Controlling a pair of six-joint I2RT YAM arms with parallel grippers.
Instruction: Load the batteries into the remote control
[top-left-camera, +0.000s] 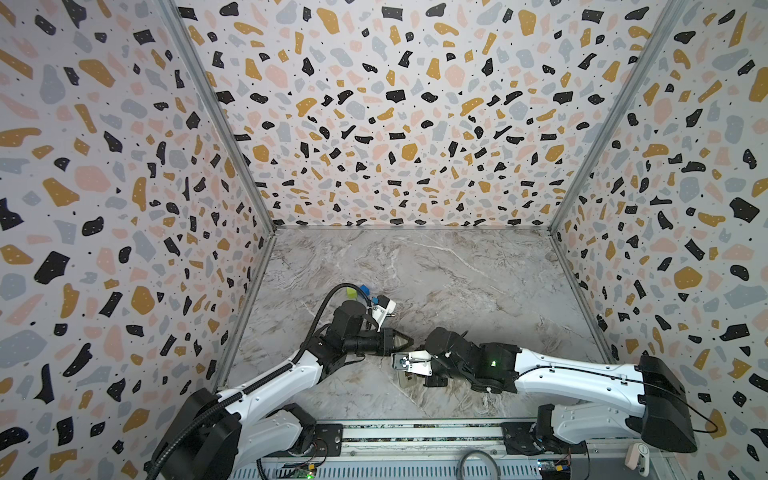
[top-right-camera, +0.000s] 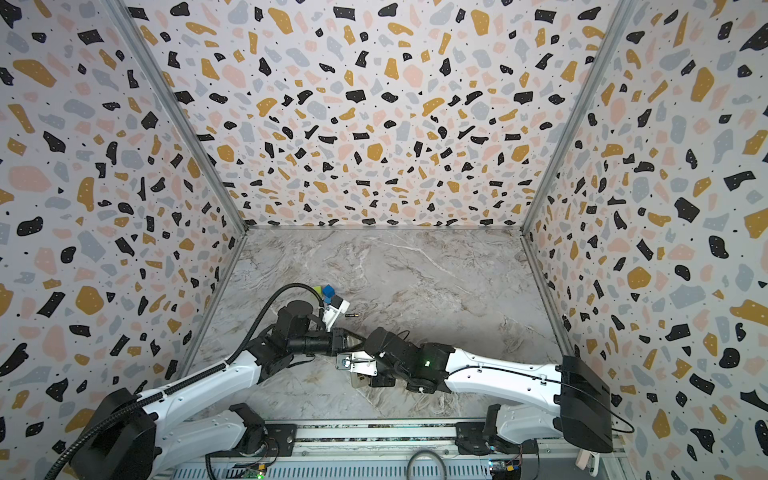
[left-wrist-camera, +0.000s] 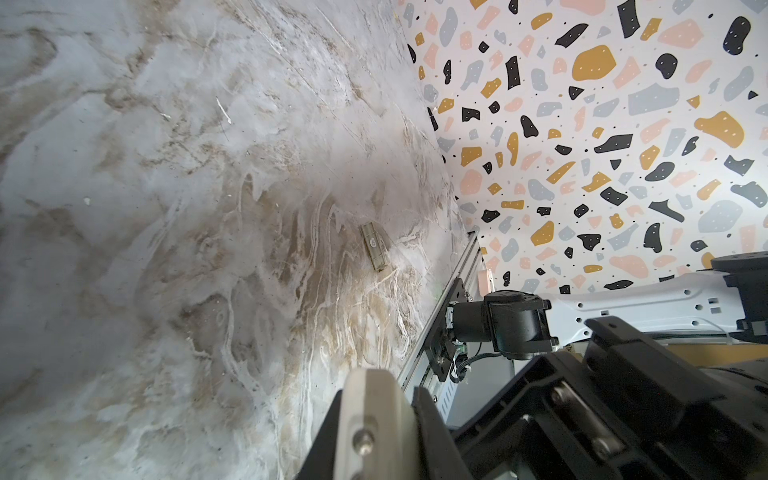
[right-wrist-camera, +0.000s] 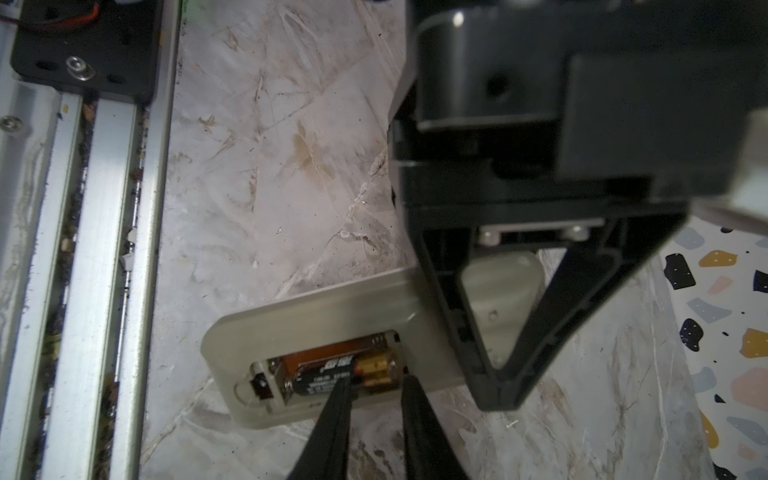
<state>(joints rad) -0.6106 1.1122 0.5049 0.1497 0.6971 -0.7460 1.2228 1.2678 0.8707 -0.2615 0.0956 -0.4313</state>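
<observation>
though the two arms hide most of it from above, the slim off-white plastic remote control (right-wrist-camera: 316, 316) shows clearly in the right wrist view. it is held well above the marbled grey desk (top-left-camera: 457, 282) with its plain back up. in both top views it sits at about 6 o'clock over the desk, near the front rail.

its rectangular battery bay (right-wrist-camera: 262, 384) stands uncovered near one rounded end. inside is the seated battery (right-wrist-camera: 328, 376), a small dark cylinder with white print and a gold-coloured end, lying along the remote's length. an orange-brown band shows beside it; whether that is another cell i cannot tell.

the right pincer (right-wrist-camera: 376, 388), reaching in from 3 o'clock, is spread a little. one black fingertip (right-wrist-camera: 338, 395) lies over the dark body and its partner sits just past the gold end, bracketing without pinching. the left pincer (right-wrist-camera: 498, 390), in from 9 o'clock, is closed on the remote's other half, holding it.

the loose battery (top-right-camera: 351, 316), a slim dark cylinder with metallic ends, lies on the desk at 12 o'clock from the remote, well apart. at 11 o'clock a small green cube (top-left-camera: 352, 293) and a small blue cube (top-left-camera: 364, 289) sit close together. a flat beige oblong piece (left-wrist-camera: 374, 247) lies alone on the desk.
</observation>
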